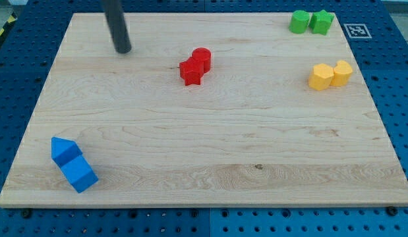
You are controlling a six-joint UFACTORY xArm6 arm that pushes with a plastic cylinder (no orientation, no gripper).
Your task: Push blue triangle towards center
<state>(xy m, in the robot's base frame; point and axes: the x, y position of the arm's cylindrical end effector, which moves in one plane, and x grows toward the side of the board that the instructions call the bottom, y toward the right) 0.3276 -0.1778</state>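
The blue triangle (63,150) lies near the board's bottom left corner, touching a blue cube (80,174) just below and right of it. My tip (123,49) rests on the board near the view's top left, far above the blue blocks and well to the left of the red pair. The dark rod rises from it out of the view's top.
Two red blocks (194,66) touch each other above the board's middle. Two green blocks (310,22) sit at the top right corner. Two yellow blocks (330,75) sit at the right side. The wooden board (204,131) lies on a blue pegboard table.
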